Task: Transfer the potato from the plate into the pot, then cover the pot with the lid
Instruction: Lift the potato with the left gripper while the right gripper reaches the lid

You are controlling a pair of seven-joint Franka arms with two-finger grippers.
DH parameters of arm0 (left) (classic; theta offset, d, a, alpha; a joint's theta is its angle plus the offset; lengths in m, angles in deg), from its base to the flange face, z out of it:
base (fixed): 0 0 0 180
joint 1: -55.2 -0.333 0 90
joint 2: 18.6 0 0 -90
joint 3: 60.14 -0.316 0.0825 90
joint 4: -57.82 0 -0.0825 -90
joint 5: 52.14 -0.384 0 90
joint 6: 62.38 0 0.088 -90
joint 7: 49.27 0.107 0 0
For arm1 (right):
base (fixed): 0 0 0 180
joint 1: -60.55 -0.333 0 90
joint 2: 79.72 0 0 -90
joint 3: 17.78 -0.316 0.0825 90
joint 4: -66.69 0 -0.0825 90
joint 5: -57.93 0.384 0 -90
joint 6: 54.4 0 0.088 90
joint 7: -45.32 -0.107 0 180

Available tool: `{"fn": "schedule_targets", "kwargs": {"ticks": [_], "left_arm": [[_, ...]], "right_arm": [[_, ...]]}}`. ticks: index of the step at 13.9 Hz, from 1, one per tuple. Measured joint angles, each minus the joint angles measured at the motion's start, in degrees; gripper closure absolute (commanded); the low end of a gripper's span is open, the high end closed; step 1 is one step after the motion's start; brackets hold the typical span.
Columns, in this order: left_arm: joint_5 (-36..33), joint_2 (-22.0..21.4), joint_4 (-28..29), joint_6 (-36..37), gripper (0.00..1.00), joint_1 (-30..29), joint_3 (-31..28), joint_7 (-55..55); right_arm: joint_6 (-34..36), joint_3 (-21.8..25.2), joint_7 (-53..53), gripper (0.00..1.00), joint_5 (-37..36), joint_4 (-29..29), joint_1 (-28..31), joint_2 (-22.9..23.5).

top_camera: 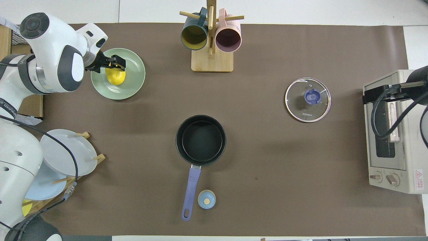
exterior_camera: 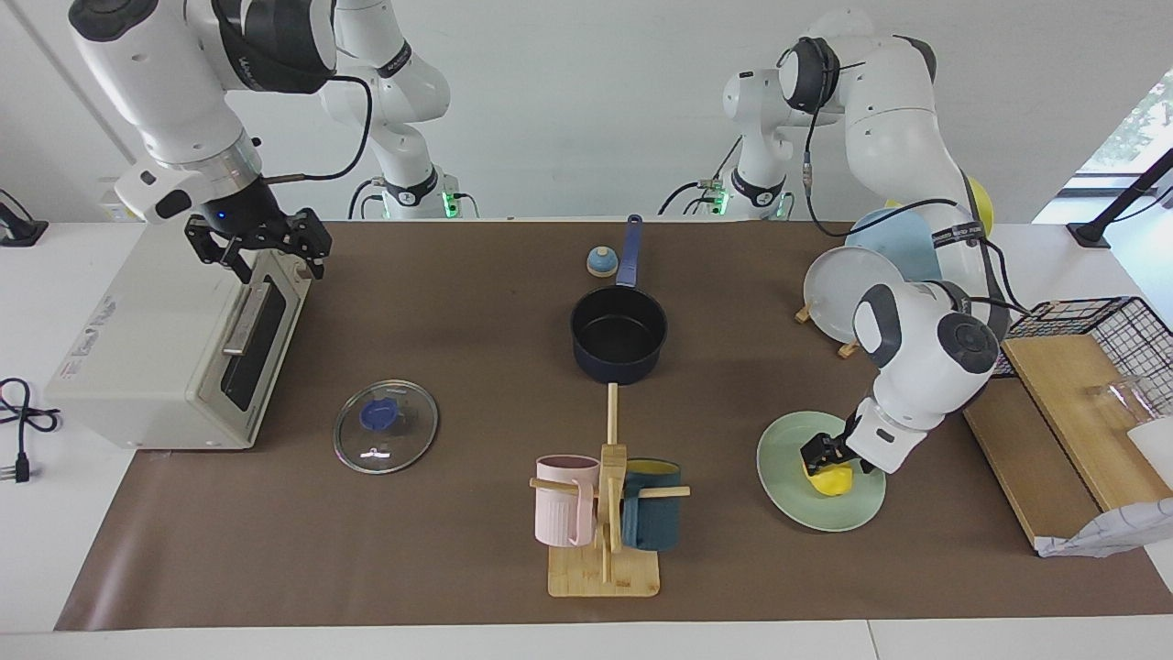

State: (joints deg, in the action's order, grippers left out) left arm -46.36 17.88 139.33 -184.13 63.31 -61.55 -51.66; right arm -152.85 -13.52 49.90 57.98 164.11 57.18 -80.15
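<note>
The yellow potato (exterior_camera: 832,479) lies on the mint-green plate (exterior_camera: 816,510), toward the left arm's end of the table. My left gripper (exterior_camera: 827,457) is down on the potato, fingers open and astride its top. In the overhead view the left gripper (top_camera: 115,64) covers the edge of the potato (top_camera: 115,77) on the plate (top_camera: 132,83). The navy pot (exterior_camera: 619,335) stands empty mid-table, handle toward the robots, and also shows in the overhead view (top_camera: 200,140). The glass lid (exterior_camera: 386,426) lies flat near the toaster oven. My right gripper (exterior_camera: 275,259) is open over the toaster oven's top front edge.
A toaster oven (exterior_camera: 156,348) stands at the right arm's end. A mug tree (exterior_camera: 605,513) with a pink and a teal mug is farther from the robots than the pot. A plate rack (exterior_camera: 848,293), a small bell-shaped knob (exterior_camera: 601,262), a wooden board (exterior_camera: 1054,431) and a wire basket (exterior_camera: 1109,339) are also there.
</note>
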Motion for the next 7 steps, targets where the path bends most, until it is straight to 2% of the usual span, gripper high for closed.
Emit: {"fn": "schedule_targets", "kwargs": {"ticks": [1, 2, 3, 7], "left_arm": [[-0.01, 0.00, 0.10, -0.33, 0.51, 0.00, 0.00, -0.27], [-0.03, 0.00, 0.36, -0.92, 0.92, 0.00, 0.00, -0.69], [-0.07, 0.00, 0.66, -1.48, 1.00, 0.00, 0.00, -0.94], [-0.43, -0.41, 0.66, -1.99, 1.00, 0.69, 0.01, -1.21]], "right_arm": [[-1.89, -0.07, 0.00, 0.00, 0.01, 1.21, -0.78, 0.31], [-3.65, -0.11, 0.00, 0.00, 0.01, 2.28, -1.57, 0.92], [-5.25, -0.15, 0.00, 0.00, 0.01, 3.04, -2.14, 1.92], [-14.48, -0.16, 0.00, 0.00, 0.01, 6.14, -2.50, 7.32]]}}
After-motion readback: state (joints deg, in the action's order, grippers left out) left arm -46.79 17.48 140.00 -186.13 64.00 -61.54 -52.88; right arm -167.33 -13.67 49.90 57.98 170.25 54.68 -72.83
